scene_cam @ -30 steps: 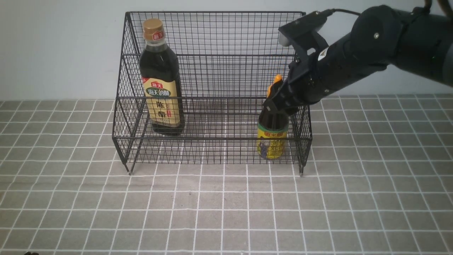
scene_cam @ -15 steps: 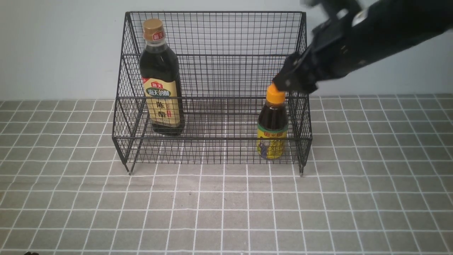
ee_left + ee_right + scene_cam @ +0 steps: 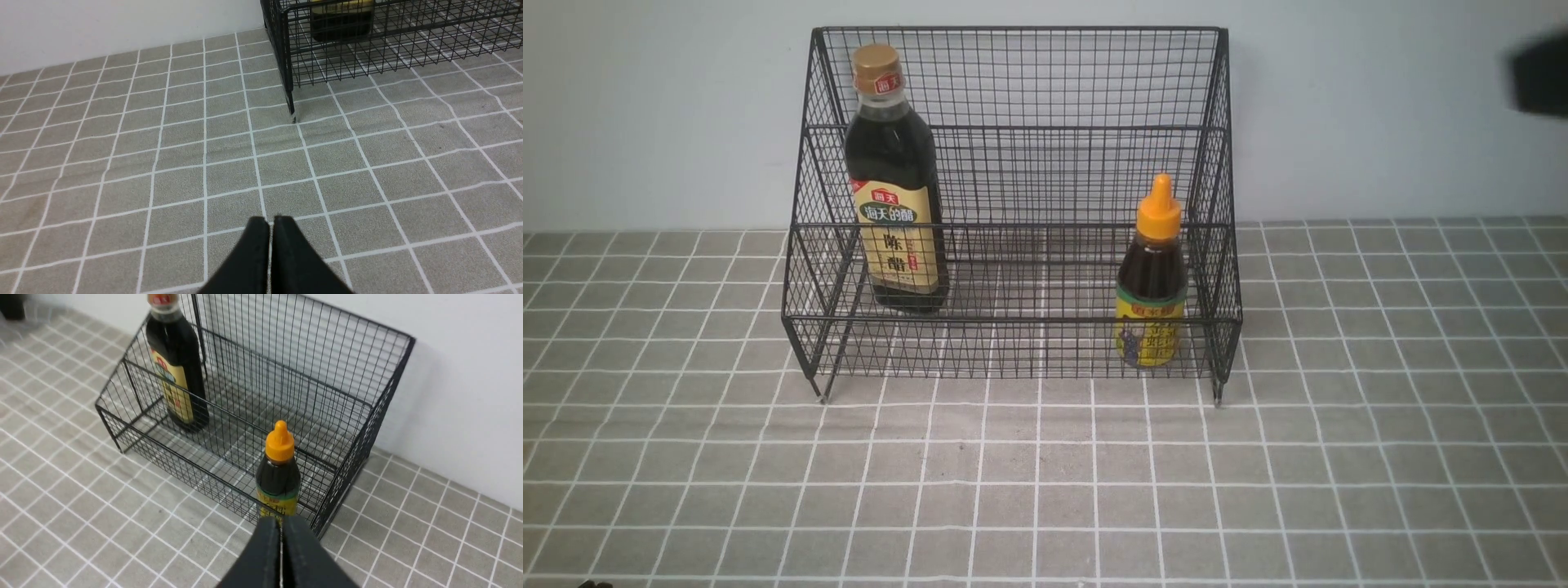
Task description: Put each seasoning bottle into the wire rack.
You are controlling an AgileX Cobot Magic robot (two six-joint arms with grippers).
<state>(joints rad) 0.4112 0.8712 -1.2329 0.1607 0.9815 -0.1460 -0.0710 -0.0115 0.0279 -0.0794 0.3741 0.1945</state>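
Tiles of the grey cloth fill the foreground, bare of bottles; the left gripper hangs low over them with its fingers pressed together on nothing. Farther on, the wire rack stands on the cloth against the wall; the short bottle with the orange nozzle stands upright on the lower front tier near the right side, and the tall bottle with the gold cap stands upright toward the left, further back. The right gripper is above and in front of the rack, fingers closed and empty. Both bottles look placed, so the task seems done; if either needed moving, they appear rigid, smooth and liquid-heavy, probably slippery; the short one is best taken at the shoulder below the nozzle, the tall one around its labelled body.
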